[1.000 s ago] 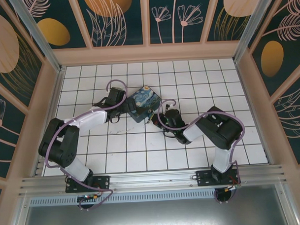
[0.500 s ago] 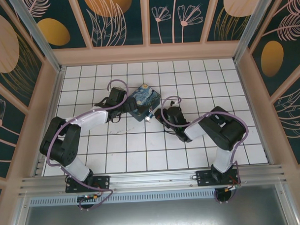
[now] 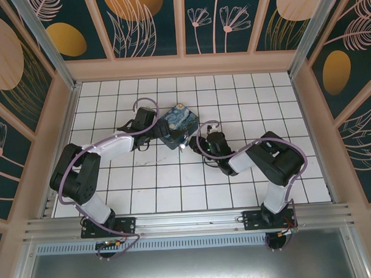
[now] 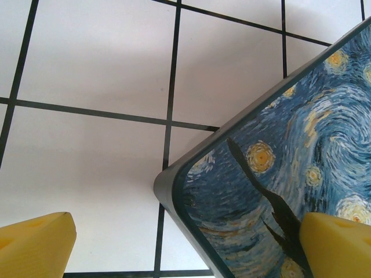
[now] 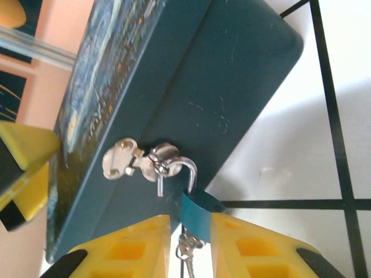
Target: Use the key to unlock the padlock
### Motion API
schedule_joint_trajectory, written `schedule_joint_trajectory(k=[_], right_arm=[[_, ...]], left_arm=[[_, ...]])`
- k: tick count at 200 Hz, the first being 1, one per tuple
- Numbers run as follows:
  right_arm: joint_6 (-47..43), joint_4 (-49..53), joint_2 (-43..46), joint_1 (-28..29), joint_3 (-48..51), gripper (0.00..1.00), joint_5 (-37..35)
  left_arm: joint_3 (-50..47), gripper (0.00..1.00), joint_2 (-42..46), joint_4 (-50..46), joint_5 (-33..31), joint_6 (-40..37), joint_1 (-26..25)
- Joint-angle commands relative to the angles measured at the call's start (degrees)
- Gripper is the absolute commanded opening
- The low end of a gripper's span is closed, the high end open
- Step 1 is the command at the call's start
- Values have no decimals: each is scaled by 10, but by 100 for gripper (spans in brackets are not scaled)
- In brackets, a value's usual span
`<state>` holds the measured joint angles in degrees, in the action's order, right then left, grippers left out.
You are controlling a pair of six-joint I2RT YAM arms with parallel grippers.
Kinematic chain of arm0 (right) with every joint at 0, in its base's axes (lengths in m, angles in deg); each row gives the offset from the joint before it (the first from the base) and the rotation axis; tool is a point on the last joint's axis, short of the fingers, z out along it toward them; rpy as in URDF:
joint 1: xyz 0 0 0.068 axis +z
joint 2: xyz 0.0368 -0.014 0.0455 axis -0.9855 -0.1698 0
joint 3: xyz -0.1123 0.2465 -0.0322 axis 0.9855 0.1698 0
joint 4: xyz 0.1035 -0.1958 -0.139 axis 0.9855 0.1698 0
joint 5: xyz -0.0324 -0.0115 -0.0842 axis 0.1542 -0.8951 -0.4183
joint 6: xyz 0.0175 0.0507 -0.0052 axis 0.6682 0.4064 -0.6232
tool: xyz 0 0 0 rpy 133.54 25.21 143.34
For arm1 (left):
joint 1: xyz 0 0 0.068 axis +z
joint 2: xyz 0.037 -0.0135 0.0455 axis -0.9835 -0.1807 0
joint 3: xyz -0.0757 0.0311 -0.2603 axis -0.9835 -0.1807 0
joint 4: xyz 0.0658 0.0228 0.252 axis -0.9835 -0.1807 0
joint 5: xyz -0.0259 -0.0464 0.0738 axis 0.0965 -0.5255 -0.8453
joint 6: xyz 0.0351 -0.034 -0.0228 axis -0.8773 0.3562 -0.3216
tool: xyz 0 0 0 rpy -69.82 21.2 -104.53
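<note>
Padlock (image 5: 200, 209) hangs on the hasp (image 5: 124, 159) of the box (image 5: 232, 75) side, toward 6 o'clock in the right wrist view, and one shackle leg looks already free, so the unlocking seems done or nearly. Counted: one box, two grippers, one padlock, one key (image 5: 185, 250) under its body. The left gripper (image 4: 185, 223) is wide over the box corner; the right gripper (image 5: 191, 225) is narrow around padlock and key, but a firm pinch cannot be told.
</note>
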<state>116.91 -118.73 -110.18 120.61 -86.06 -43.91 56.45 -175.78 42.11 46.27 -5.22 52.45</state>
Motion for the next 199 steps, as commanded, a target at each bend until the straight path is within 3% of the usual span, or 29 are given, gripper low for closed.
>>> schedule_joint_trajectory(k=[1, 57, 101, 148, 199], right_arm=[[-60, 7, 1, -4, -3, 26, 15], [-100, 23, -48, -4, -43, 38, 44], [-108, 24, -89, 0, -71, 38, 64], [-82, -3, -105, 2, -60, 31, 42], [-89, 43, -110, 16, -90, 45, 15]], left_arm=[[-4, 98, -24, -37, -9, -16, -3], [-2, 99, -41, -35, -3, -14, -3], [-3, 98, -43, -32, 0, -13, -3], [-4, 98, -48, -30, 4, -11, -3], [-2, 99, -48, -31, 6, -10, -3]])
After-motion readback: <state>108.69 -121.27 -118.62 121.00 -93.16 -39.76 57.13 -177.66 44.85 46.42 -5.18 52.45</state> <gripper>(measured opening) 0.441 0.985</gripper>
